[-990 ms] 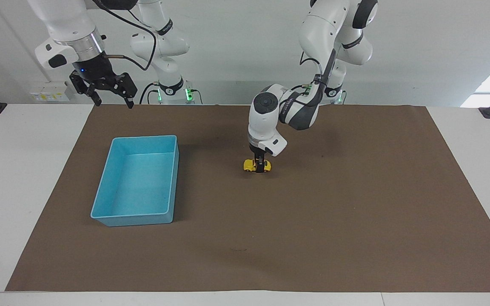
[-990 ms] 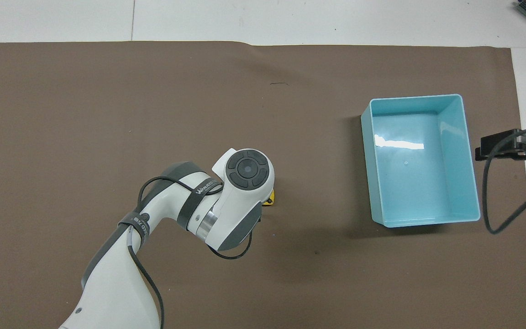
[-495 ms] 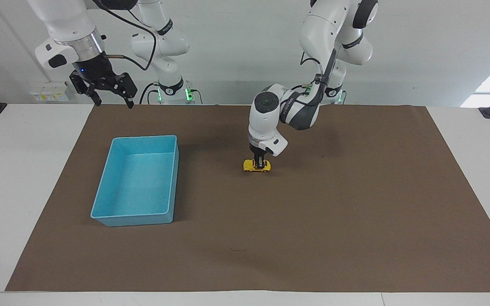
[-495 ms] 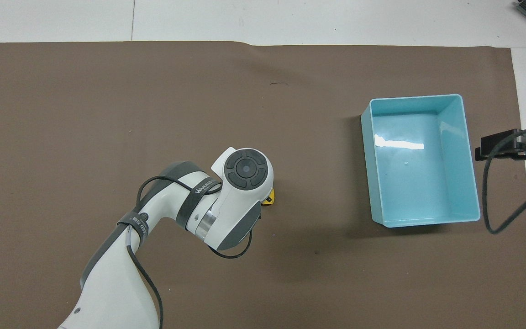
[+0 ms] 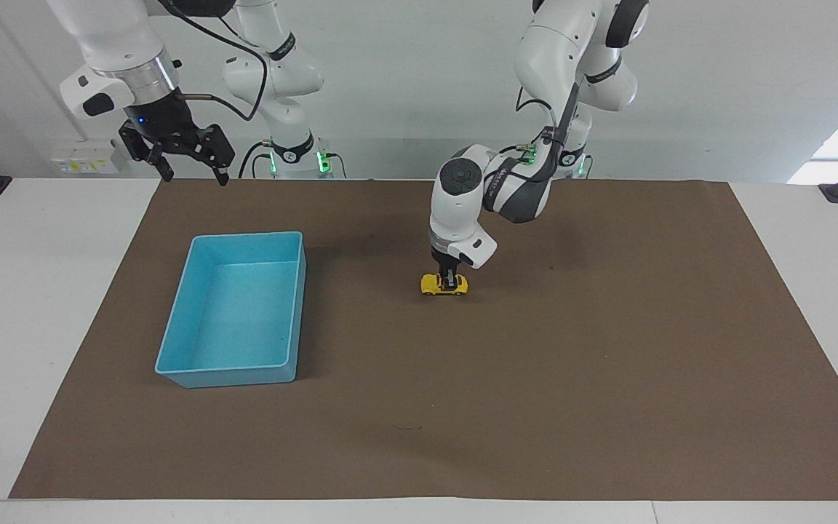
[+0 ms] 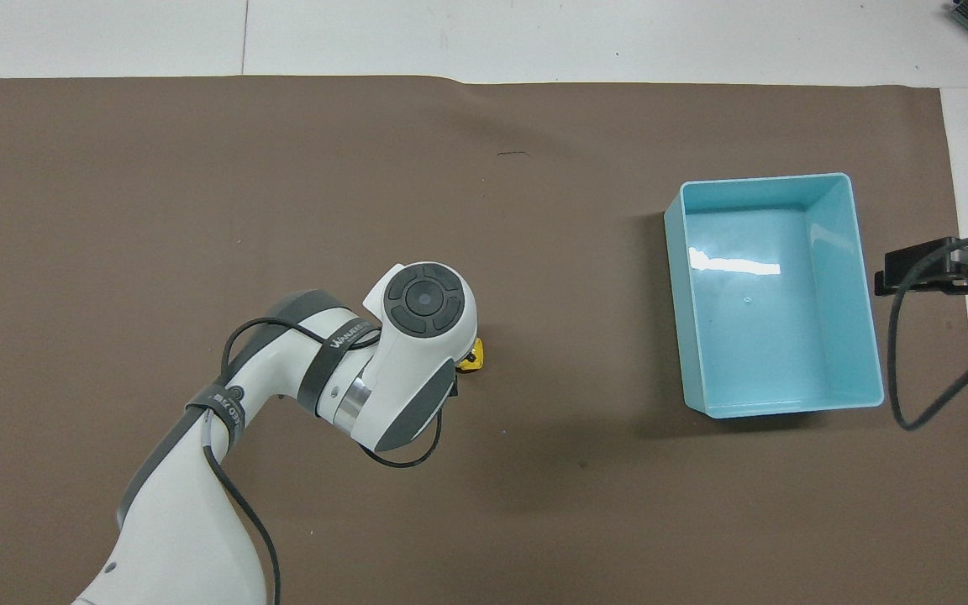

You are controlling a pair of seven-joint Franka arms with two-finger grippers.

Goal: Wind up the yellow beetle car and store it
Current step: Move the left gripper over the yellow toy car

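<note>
The yellow beetle car [image 5: 444, 284] sits on the brown mat near the table's middle. My left gripper [image 5: 451, 278] points straight down and is shut on the car's body. From overhead, the left wrist covers nearly all of the car; only one yellow end [image 6: 473, 355] peeks out beside it. My right gripper [image 5: 185, 164] hangs open in the air over the mat's side edge by the tray, waiting, with nothing between its fingers. In the overhead view only part of the right gripper [image 6: 946, 270] shows, beside the tray.
An empty light blue tray [image 5: 172, 361] stands on the mat toward the right arm's end, also seen from overhead as the tray [image 6: 864, 319]. The brown mat [image 5: 535, 400] covers most of the white table.
The left gripper closed on the car and has slid it a short way along the mat toward the left arm's end. The right arm has not moved.
</note>
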